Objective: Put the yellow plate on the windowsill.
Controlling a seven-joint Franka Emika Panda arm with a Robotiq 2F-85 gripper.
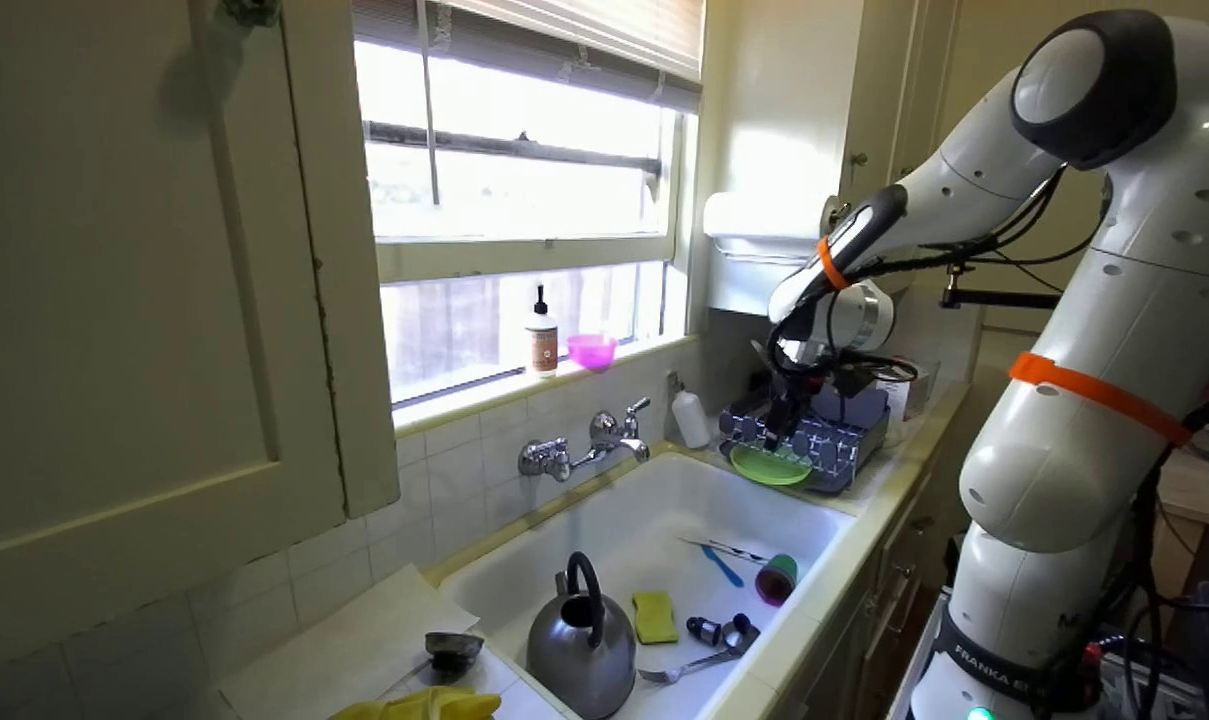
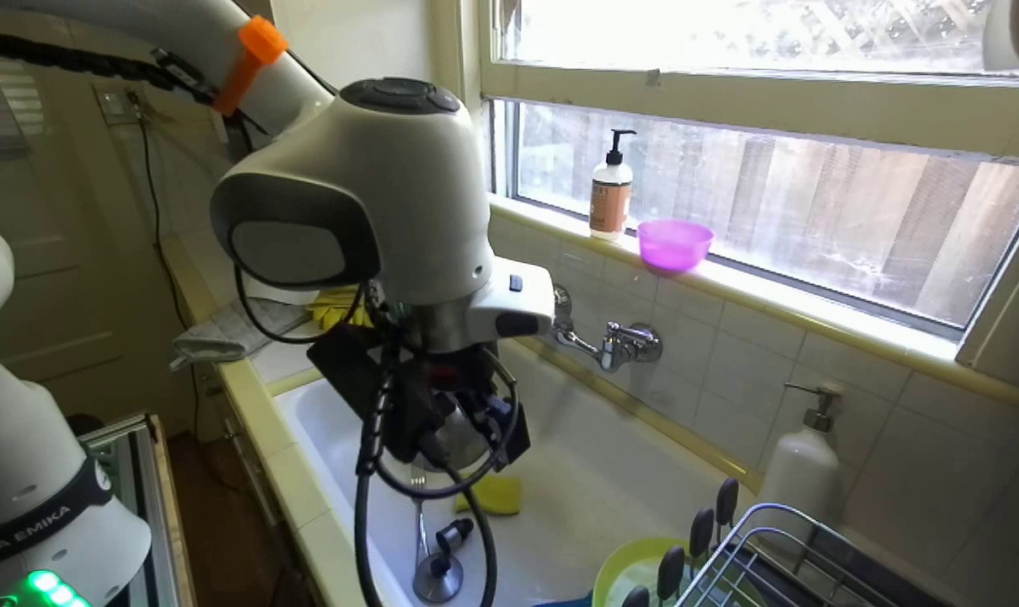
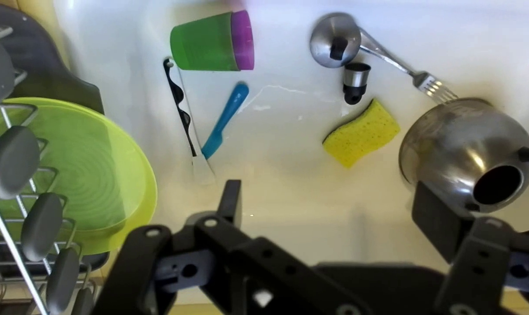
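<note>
The yellow plate is round and lime-yellow. It sits at the sink-side edge of the dish rack, partly behind the rack's grey-tipped prongs. It also shows in an exterior view, cut by the frame, and at the left of the wrist view. The windowsill is the white ledge under the window, and it shows in an exterior view too. My gripper is open with nothing between its fingers. It points down over the sink, with the plate to its left in the wrist view.
A soap bottle and a pink bowl stand on the windowsill. The faucet juts from the wall below. The sink holds a kettle, sponge, cups and utensils. A white dispenser stands by the dish rack.
</note>
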